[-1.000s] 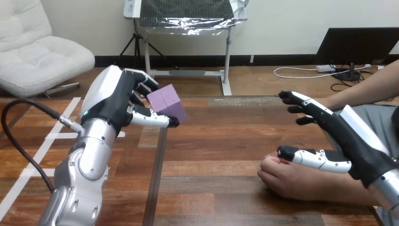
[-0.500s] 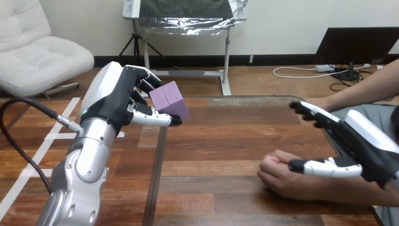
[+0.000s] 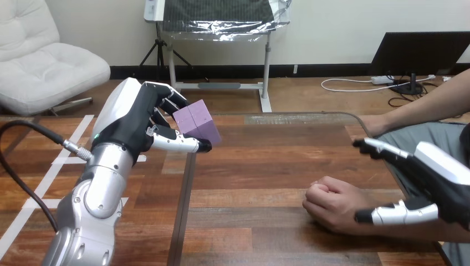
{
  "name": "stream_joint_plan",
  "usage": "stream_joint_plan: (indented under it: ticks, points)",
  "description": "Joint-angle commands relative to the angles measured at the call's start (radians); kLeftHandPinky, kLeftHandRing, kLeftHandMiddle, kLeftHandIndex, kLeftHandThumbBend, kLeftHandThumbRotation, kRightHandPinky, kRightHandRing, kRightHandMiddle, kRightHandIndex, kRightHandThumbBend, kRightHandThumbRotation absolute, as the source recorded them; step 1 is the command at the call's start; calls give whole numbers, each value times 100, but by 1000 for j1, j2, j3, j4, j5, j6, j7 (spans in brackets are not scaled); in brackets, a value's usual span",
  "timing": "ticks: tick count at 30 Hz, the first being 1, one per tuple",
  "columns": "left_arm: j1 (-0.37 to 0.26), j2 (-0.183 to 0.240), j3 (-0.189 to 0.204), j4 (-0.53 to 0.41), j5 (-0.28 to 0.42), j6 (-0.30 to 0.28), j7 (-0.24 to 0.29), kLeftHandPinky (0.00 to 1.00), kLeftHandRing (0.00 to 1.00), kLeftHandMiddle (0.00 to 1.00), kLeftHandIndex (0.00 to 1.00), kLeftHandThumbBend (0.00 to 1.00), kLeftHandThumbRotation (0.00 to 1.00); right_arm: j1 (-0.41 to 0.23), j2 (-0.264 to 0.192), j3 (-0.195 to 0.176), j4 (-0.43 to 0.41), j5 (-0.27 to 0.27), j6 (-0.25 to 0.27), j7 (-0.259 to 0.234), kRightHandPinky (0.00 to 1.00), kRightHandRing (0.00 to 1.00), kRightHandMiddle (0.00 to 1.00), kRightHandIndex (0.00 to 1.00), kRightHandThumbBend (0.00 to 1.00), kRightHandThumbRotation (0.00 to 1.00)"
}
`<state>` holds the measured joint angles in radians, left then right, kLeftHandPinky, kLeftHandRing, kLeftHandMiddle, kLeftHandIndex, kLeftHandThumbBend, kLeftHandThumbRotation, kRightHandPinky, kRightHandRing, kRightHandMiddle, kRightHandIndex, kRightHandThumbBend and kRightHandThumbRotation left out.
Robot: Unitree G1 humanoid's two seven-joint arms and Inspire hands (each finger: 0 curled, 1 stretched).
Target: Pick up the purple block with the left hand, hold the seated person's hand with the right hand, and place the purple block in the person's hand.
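Observation:
My left hand (image 3: 138, 124) is raised above the table's left part, its fingers and thumb curled round the purple block (image 3: 197, 122), which is clear of the table. The person's hand (image 3: 332, 203) rests on the table at the right as a closed fist. My right hand (image 3: 432, 183) hovers over the person's forearm near the right edge, its fingers straight and its thumb held out, apart from the fist.
The wooden table (image 3: 260, 160) stretches between the two hands with bare room in the middle. The person's other arm (image 3: 427, 108) comes in at the upper right.
My right hand has drawn back to the right and lower, uncovering more of the person's fist. The left hand with the block has barely shifted.

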<state>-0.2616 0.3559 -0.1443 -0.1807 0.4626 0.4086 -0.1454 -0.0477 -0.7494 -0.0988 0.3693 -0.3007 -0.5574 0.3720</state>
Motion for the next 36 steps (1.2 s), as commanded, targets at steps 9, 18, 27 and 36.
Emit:
stream_joint_plan:
  ticks: [9, 18, 27, 36]
  points:
    - [-27, 1, 29, -54, -9, -17, 4, 29, 35, 41, 45, 69, 0, -94, -77, 38, -21, -33, 62, 62, 95, 92, 92, 93, 100, 43]
    - [-27, 0, 27, -53, -10, -11, 3, 29, 35, 41, 45, 70, 0, -94, -95, 48, -32, -46, 113, 95, 95, 92, 91, 92, 100, 37]
    - [-26, 0, 29, -47, -20, -17, 4, 29, 35, 41, 45, 70, 0, -96, -109, 53, -38, -43, 148, 138, 93, 93, 92, 92, 100, 31]
    - [-28, 4, 29, -38, -27, -27, 4, 30, 36, 41, 45, 70, 0, -91, -115, 63, -63, -81, 199, 141, 92, 92, 91, 91, 100, 27]
